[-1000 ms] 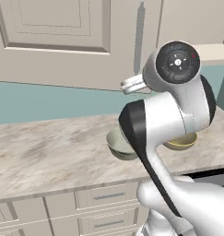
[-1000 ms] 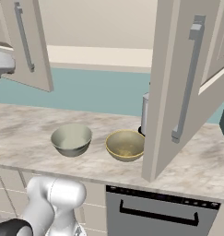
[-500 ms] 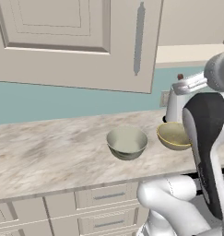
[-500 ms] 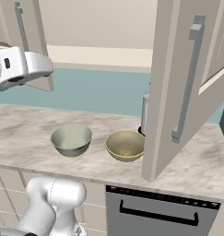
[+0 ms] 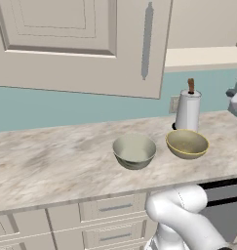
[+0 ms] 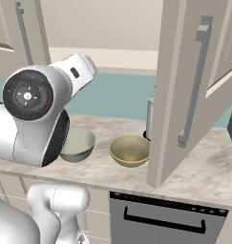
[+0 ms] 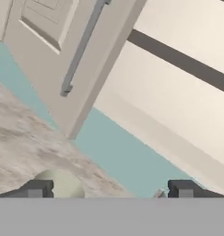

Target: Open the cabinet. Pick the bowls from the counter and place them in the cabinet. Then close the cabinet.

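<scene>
Both cabinet doors stand open: the left door (image 5: 81, 44) with its grey bar handle (image 5: 147, 41), and the right door (image 6: 184, 95). In the hand view my gripper (image 7: 111, 190) is open and empty, facing the left door (image 7: 49, 46) and the cabinet's bare shelf (image 7: 178, 55). The greyish-white bowl (image 5: 134, 150) and the tan-yellow bowl (image 5: 187, 143) sit side by side on the counter (image 5: 51, 161). From the right base view the grey bowl (image 6: 80, 143) is partly behind my arm, with the tan bowl (image 6: 129, 150) beside it. The grey bowl's rim (image 7: 62, 182) peeks up by my left fingertip.
A steel canister with a brown knob (image 5: 188, 110) stands just behind the tan bowl. The open right door overhangs the counter's right part. Drawers (image 5: 110, 210) and a grey dishwasher front (image 6: 165, 221) lie below the counter edge.
My arm has swung away from in front of the bowls, to the right in the left base view. The gripper has opened wide. Bowls and doors have not moved.
</scene>
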Robot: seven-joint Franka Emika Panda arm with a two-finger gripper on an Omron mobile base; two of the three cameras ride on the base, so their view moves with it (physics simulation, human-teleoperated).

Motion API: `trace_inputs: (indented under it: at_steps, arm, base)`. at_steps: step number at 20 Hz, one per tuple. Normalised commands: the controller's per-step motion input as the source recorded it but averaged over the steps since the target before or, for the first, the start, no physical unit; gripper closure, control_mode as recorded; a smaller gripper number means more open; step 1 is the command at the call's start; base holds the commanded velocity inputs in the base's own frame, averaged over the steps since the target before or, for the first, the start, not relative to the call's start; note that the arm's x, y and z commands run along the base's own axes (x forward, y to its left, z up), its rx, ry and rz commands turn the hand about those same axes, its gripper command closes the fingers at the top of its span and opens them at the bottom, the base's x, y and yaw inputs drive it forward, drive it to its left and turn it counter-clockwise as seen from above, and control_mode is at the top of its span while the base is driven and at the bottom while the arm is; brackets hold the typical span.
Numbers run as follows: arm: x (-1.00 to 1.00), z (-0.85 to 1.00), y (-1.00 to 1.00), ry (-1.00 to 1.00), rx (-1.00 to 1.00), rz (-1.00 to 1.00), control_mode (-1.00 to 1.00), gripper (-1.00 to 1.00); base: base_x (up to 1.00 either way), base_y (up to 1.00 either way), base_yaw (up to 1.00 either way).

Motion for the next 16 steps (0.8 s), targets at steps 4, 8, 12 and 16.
trace_inputs:
  at_steps: [4, 8, 12, 16]
  arm:
    - [0.1, -0.01, -0.15, -0.13, -0.38, 0.53, -1.0, -1.0]
    - [0.33, -0.08, 0.0, -0.13, -0.48, 0.42, -1.0, -1.0]
    - [0.46, -0.01, 0.08, -0.11, -0.4, 0.26, -1.0, -1.0]
    - [0.44, -0.03, 0.34, -0.17, -0.1, 0.11, -1.0, -1.0]
  base:
    - [0.0, 0.0, 0.0]
    - [0.0, 0.0, 0.0]
    - [0.0, 0.0, 0.0]
    - [0.0, 0.0, 0.0]
